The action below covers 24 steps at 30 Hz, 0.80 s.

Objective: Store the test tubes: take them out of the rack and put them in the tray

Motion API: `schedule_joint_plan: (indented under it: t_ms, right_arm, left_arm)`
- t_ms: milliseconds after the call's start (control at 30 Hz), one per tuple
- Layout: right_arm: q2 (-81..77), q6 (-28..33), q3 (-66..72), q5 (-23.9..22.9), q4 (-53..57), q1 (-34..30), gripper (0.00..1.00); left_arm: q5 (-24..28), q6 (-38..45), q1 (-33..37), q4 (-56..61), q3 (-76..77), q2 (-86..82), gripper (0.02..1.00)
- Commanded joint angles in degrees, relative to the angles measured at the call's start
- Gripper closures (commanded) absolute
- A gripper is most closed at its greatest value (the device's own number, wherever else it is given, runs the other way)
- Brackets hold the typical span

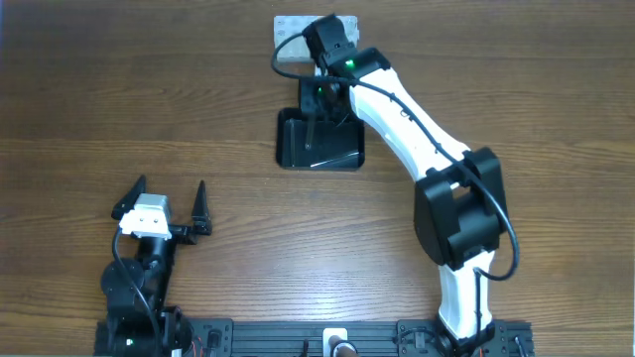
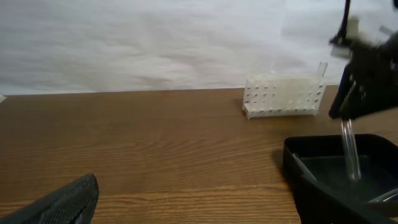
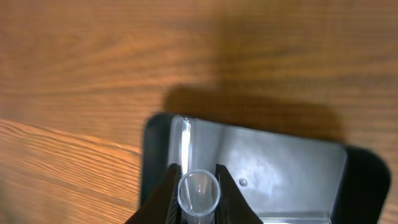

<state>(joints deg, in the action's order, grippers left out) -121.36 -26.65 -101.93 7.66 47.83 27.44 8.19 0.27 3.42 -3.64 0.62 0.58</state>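
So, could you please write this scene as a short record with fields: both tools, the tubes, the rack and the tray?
right tool: shut on the held tube
held tube: upright, lower end down in the tray
tray: black, on the table in front of the rack
lying tube: flat in the tray
rack: white, beyond the tray
standing tube: at one end of the rack
left tool: open, holds nothing, away from the tray

Even, bright light; soft shadow beside the tray (image 3: 280, 168), wrist views blurred
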Motion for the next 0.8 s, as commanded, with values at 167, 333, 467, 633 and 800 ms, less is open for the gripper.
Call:
schedule_joint_plan:
  t_ms: [167, 333, 467, 633, 800]
  right_arm:
    - [-3.8, -0.3, 0.5, 0.9, 0.9, -1.0, 0.989]
    - [-5.7, -0.3, 0.5, 0.7, -0.1, -1.1, 0.932]
    - [-5.9, -0.3, 0.5, 0.4, -0.7, -1.2, 0.853]
    - [-5.9, -0.1, 0.5, 0.2, -0.6, -1.2, 0.792]
    - [-5.9, 1.0, 0.5, 0.2, -0.4, -1.1, 0.663]
  left_arm:
    - [0.5, 0.8, 0.3, 0.0, -0.3, -0.2, 0.02]
    - [0.5, 0.8, 0.3, 0.0, -0.3, -0.2, 0.018]
    - [0.5, 0.8, 0.3, 0.0, -0.3, -0.2, 0.018]
    - [0.5, 0.8, 0.3, 0.0, -0.3, -0.2, 0.018]
    - [0.5, 0.8, 0.3, 0.0, -0.3, -0.2, 0.018]
